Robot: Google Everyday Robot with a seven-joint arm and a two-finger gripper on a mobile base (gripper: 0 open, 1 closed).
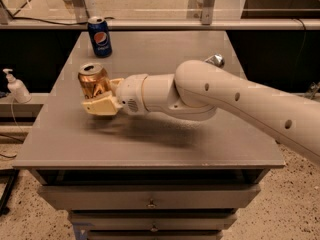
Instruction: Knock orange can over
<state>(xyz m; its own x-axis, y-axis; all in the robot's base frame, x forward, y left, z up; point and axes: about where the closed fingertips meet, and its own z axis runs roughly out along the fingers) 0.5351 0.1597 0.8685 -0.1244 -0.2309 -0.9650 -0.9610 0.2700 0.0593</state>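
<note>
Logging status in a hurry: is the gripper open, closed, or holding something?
Gripper: holding the orange can.

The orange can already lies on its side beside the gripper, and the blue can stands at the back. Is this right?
Not quite: in the camera view the orange can is held roughly upright in the gripper. The blue can does stand at the back.

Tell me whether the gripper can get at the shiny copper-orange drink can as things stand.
Yes: the gripper already holds the upright shiny copper-orange drink can.
</note>
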